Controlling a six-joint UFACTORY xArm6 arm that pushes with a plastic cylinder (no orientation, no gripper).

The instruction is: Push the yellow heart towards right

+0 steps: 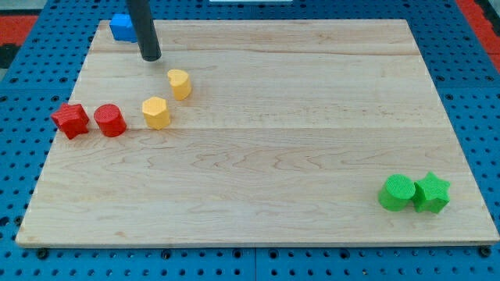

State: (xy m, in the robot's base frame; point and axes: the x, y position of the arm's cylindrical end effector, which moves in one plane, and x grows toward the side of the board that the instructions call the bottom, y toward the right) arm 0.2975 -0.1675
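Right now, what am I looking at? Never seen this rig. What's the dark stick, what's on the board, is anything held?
One camera looks down at a wooden board on a blue pegboard. The dark stick is a robot arm's rod; it has no gripper and only pushes. My tip is at the view's upper left, up and left of the yellow heart, not touching it. Below the heart is a yellow hexagonal block. Further left are a red cylinder and a red star-like block. A blue block sits partly behind the rod. At lower right, a green cylinder touches a green star. Nothing is held.

Pale smooth wooden board (312, 117), matt plastic-looking yellow heart (180, 83)
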